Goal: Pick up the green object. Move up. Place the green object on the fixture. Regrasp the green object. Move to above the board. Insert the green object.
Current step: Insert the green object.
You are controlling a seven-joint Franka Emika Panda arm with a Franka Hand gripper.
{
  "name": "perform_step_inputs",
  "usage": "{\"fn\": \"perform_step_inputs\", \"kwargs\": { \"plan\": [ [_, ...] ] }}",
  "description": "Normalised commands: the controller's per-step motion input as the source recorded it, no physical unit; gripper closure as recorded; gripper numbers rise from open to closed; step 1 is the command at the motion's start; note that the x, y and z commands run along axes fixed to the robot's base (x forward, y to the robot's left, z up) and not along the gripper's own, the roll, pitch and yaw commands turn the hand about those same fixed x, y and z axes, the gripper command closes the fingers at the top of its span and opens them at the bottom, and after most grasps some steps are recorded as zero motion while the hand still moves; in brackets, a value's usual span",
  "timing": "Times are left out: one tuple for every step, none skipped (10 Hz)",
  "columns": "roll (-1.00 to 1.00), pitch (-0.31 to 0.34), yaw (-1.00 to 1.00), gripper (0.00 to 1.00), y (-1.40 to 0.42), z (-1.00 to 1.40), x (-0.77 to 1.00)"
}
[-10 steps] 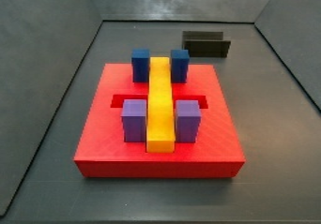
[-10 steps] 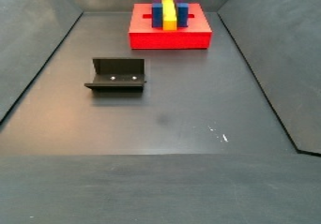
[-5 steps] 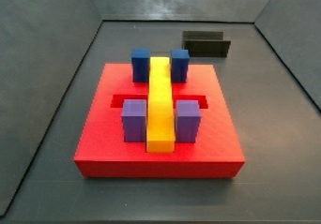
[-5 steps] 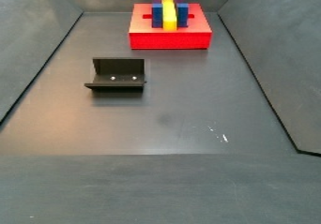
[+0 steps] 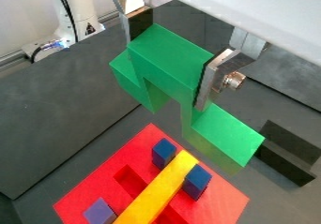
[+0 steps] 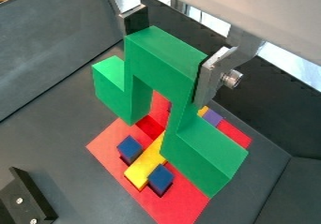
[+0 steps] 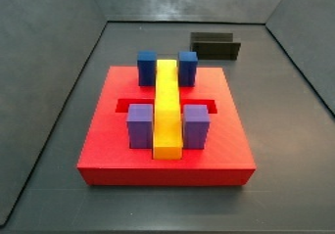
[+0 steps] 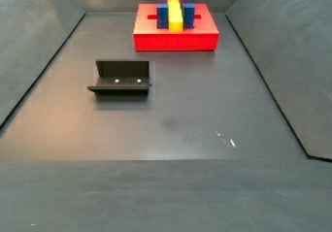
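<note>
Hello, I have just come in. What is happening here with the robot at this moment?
The robot arm's claw holds the green piece by its raised centre, high over the red board. On the board sit a yellow bar, two blue blocks and two purple blocks. In both wrist views the piece hangs in the air, not yet inserted. The small dark fixture stands empty on the floor, apart from the board.

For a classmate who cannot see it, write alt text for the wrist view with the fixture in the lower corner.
The end effector grips a green object by its raised centre, high above the red board. The board carries a yellow bar and blue blocks; the dark fixture stands apart on the grey floor.
</note>
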Motion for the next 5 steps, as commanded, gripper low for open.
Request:
{"fn": "perform_step_inputs", "kwargs": {
  "plan": [
    [-0.23, 0.054, 0.0, 1.0, 0.18, 0.0, 0.11],
    [-0.47, 0.106, 0.04, 1.0, 0.15, 0.03, 0.15],
    [-0.5, 0.114, 0.11, 1.0, 0.07, 0.0, 0.23],
    [-0.5, 0.107, 0.14, 1.0, 0.0, 0.0, 0.22],
    [-0.44, 0.086, 0.18, 1.0, 0.0, -0.2, 0.21]
  ]
}}
